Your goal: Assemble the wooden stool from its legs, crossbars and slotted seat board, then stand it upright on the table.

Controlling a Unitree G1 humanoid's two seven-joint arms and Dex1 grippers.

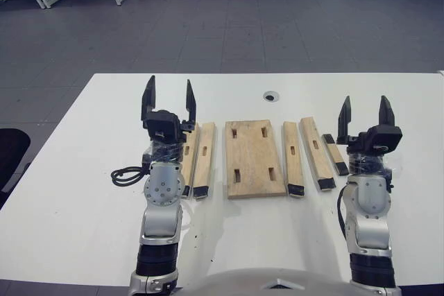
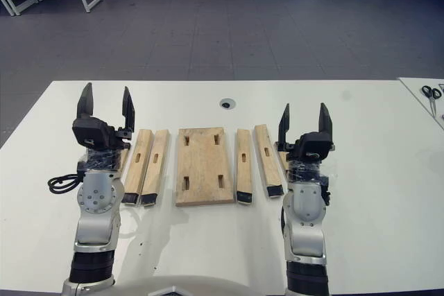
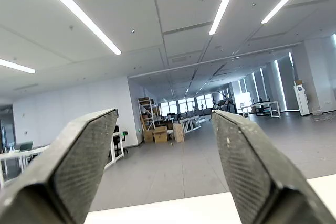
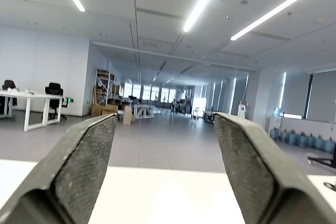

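Observation:
The slotted seat board (image 1: 255, 157) lies flat in the middle of the white table (image 1: 229, 233). Two wooden legs (image 1: 197, 159) lie side by side to its left. To its right lie two more legs (image 1: 305, 154) and a short crossbar (image 1: 335, 154). All have black ends. My left gripper (image 1: 169, 89) is raised, points upward and is open, just left of the left legs. On the other side my right gripper (image 1: 365, 102) is also raised and open, beside the short crossbar. Nothing is between the fingers (image 3: 84, 166) of the left gripper or the fingers (image 4: 252, 166) of the right.
A coiled black cable (image 1: 128, 175) hangs from the left side of my left arm. A round cable hole (image 1: 270, 96) sits near the table's far edge. Scissors (image 2: 431, 93) lie on a neighbouring table at the far right. Beyond is open floor.

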